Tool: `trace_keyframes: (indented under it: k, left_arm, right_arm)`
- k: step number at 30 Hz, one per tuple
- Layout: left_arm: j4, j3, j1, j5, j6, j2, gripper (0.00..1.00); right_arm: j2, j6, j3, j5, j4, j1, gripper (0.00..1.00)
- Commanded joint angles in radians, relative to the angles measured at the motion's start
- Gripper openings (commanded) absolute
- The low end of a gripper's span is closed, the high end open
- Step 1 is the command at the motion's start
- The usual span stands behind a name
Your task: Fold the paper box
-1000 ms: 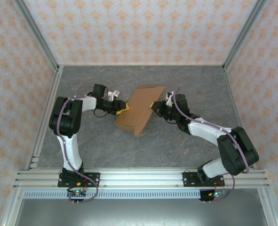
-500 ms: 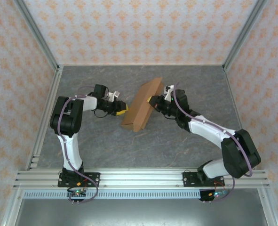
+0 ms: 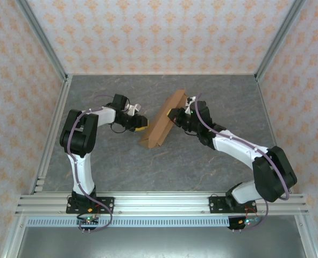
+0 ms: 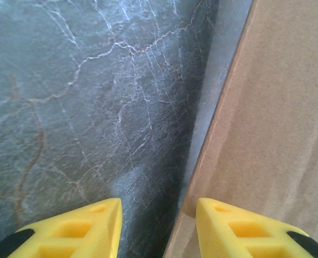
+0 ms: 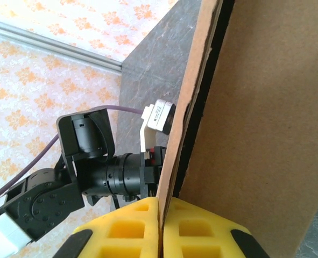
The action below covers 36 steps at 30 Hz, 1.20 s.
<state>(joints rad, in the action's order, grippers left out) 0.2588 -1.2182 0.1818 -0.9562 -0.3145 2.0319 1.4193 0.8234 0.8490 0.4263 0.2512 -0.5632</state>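
The paper box (image 3: 161,122) stands on edge, long axis near-left to far-right; the right gripper (image 3: 172,114) pinches its wall, and the left gripper (image 3: 142,128) gapes beside it.

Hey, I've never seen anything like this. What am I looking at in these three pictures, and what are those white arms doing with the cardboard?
This is a robot: a left arm and a right arm, bolted to the near edge of a grey table. The overhead picture comes from a fixed camera above and behind them. The other two come from a camera on each wrist, so the yellow wedges at the bottom are that arm's own fingers. On the table stands a partly folded brown paper box, tipped up. The right gripper is shut on the edge of one cardboard wall. The left gripper is open beside the box's edge, holding nothing.
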Motion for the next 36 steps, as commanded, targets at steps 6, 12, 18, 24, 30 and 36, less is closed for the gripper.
trace_keyframes:
  k: [6,12,18,24,30,36]
  left_arm:
    - [0.097,-0.041,0.053,0.016,0.049,0.037,0.42]
    - [0.106,-0.054,0.056,0.02,0.045,0.04,0.42]
    - [0.115,-0.073,0.055,0.044,0.032,0.037,0.43]
    - [0.137,-0.094,0.04,0.103,0.031,0.025,0.49]
    - [0.175,-0.121,0.004,0.231,0.035,-0.036,0.61]
    - [0.209,-0.126,-0.017,0.424,0.05,-0.181,0.67]
  right_arm:
    - [0.046,0.006,0.082,-0.15,-0.113,-0.025,0.08]
    - [0.081,0.028,0.091,-0.181,-0.115,-0.025,0.08]
    - [0.12,0.028,0.113,-0.194,-0.116,-0.024,0.07]
    - [0.153,0.021,0.128,-0.203,-0.126,-0.025,0.07]
    - [0.178,0.007,0.15,-0.213,-0.145,-0.024,0.07]
    - [0.187,-0.002,0.169,-0.217,-0.167,-0.023,0.07]
